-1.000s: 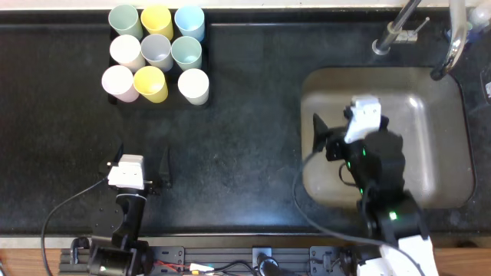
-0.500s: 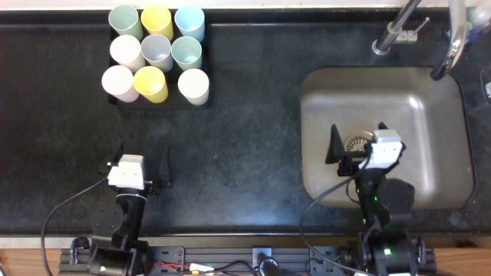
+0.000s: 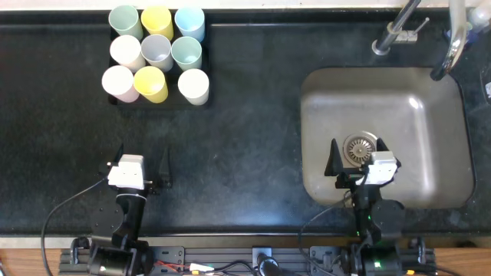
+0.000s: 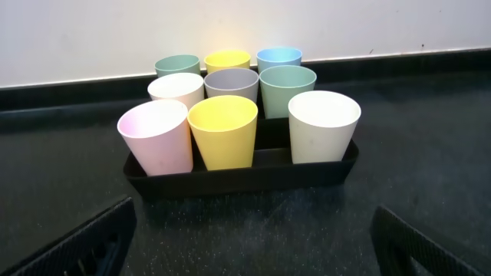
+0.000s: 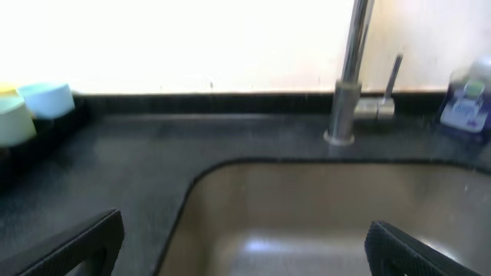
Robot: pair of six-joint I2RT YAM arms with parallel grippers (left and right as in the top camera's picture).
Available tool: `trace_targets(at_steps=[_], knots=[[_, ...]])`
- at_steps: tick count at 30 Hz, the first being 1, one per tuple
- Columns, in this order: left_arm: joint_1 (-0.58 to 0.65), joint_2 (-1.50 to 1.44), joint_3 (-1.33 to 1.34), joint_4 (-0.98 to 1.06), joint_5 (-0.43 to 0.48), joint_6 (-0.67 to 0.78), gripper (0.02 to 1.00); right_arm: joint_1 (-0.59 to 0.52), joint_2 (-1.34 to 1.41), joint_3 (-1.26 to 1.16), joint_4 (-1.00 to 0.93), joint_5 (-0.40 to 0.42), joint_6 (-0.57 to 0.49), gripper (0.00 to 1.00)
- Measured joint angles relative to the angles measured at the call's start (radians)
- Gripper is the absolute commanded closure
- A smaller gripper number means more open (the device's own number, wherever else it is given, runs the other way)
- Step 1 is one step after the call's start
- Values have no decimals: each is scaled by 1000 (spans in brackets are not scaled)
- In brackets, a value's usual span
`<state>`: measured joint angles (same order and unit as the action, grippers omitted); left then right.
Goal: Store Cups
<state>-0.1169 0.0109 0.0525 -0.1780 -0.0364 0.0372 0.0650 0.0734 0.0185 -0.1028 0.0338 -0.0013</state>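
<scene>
Several pastel cups (image 3: 157, 54) in white, yellow, green, blue, grey and pink stand upright in a black tray (image 3: 159, 106) at the back left of the dark counter. In the left wrist view the cups (image 4: 230, 115) fill the tray (image 4: 245, 172) in three rows. My left gripper (image 3: 144, 162) is held up near the front, well short of the tray, open with nothing between its fingers (image 4: 92, 238). My right gripper (image 3: 357, 155) hangs open over the front of the sink (image 3: 437, 115), also holding nothing. Three of the cups (image 5: 34, 103) show far off beside the right gripper's (image 5: 242, 238) view.
A steel sink with a round drain (image 3: 359, 147) takes up the right side. A faucet (image 3: 399, 27) rises behind it, also visible as the faucet (image 5: 349, 77) in the right wrist view, with a blue bottle (image 5: 468, 103) beside it. Dark counter (image 3: 245, 130) lies between tray and sink.
The right arm has pulled back toward the front edge, folding down over the sink's front. The left arm and the cups have not moved.
</scene>
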Motion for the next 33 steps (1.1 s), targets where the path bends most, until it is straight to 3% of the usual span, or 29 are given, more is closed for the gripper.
trace_targets(at_steps=[33], knots=[[0, 0, 0, 0, 0, 0, 20, -28, -59, 0, 4, -8, 1, 5]])
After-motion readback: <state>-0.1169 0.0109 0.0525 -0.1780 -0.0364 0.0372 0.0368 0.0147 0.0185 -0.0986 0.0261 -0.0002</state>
